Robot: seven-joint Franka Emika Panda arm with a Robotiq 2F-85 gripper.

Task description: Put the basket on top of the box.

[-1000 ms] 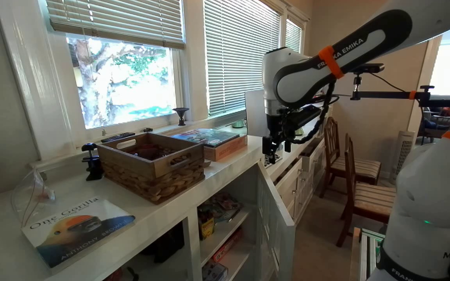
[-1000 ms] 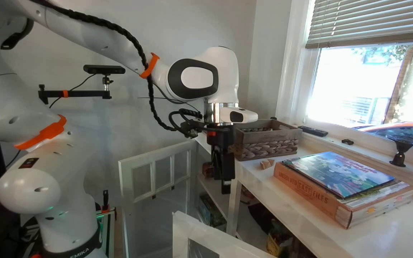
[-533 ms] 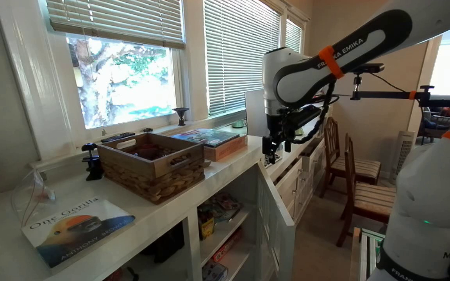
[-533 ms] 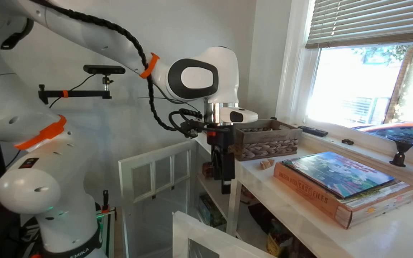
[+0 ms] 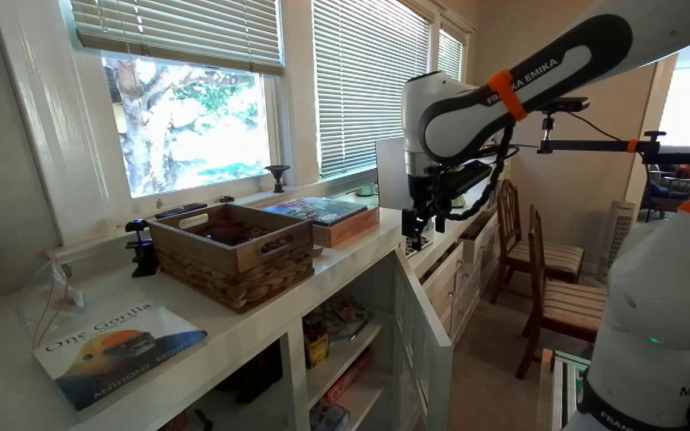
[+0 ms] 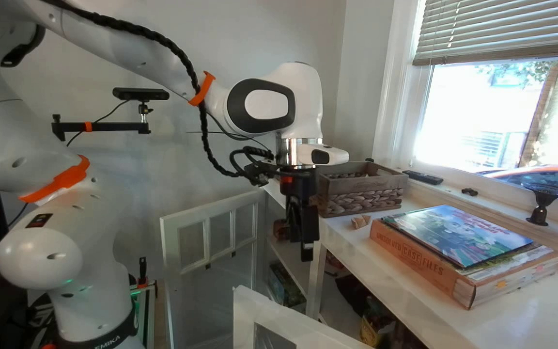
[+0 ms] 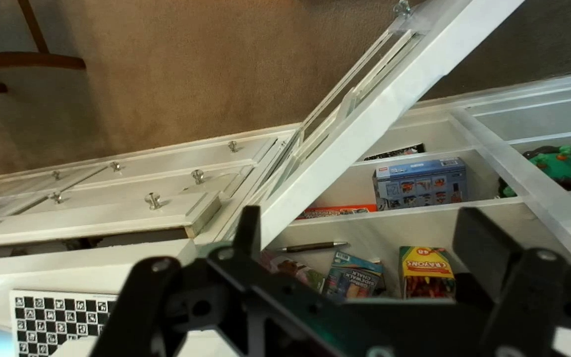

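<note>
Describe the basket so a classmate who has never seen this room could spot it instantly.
Beneath the windows runs a white counter. On it, between the One Gorilla book and the orange-sided box, sits the basket. Unlike either neighbour, it is open-topped with woven sides.

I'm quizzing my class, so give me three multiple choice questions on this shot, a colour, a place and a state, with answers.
1. On the box, what colour is the "Unsolved Case Files" side?
A green
B orange-brown
C black

2. Where is the basket?
A on the box
B on the floor
C on the white counter

3. What state is the claw in?
A open, holding nothing
B shut, holding nothing
C shut on the basket

1 B: an exterior view shows that side plainly.
2 C: both exterior views show it standing there.
3 A: the wrist view shows its jaws apart, gripping nothing.
</note>
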